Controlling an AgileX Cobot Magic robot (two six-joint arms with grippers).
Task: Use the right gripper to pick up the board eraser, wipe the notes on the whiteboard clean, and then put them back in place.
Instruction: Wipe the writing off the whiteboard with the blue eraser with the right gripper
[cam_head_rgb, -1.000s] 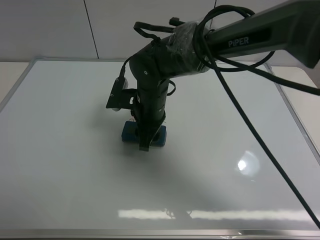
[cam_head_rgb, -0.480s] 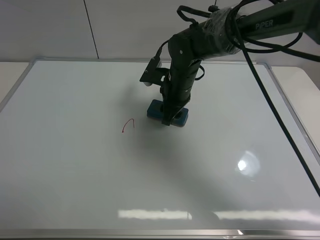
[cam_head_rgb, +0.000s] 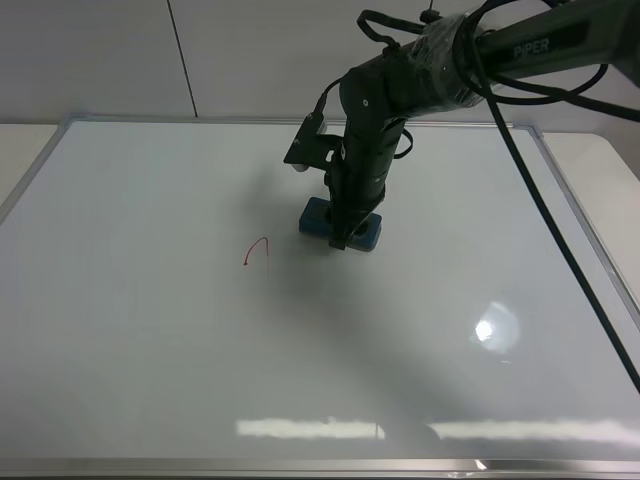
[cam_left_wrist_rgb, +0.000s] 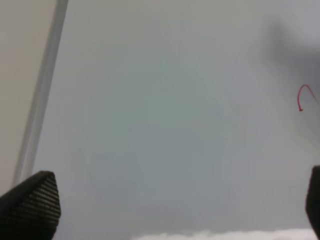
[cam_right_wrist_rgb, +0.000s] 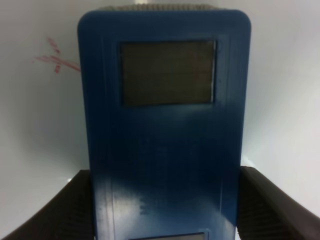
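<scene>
The teal-blue board eraser (cam_head_rgb: 341, 228) lies flat on the whiteboard (cam_head_rgb: 150, 340), a little right of its middle and towards the far side. My right gripper (cam_head_rgb: 342, 236) points straight down and is shut on it. In the right wrist view the eraser (cam_right_wrist_rgb: 165, 130) fills the frame between the two black fingers (cam_right_wrist_rgb: 55, 212), with a faint red smear (cam_right_wrist_rgb: 56, 60) beside it. A short red curved stroke of the notes (cam_head_rgb: 257, 250) is left of the eraser. The left wrist view shows this stroke (cam_left_wrist_rgb: 303, 96) beyond my open left gripper (cam_left_wrist_rgb: 170, 207).
The board's silver frame (cam_head_rgb: 300, 120) runs along all sides, with pale table beyond it. Black cables (cam_head_rgb: 560, 250) hang from the right arm over the board's right part. Ceiling light glare (cam_head_rgb: 495, 328) reflects near the front right.
The right gripper has slid the eraser away from the board's middle, up and to the right, uncovering a short red stroke. In the last half second it barely shifted.
</scene>
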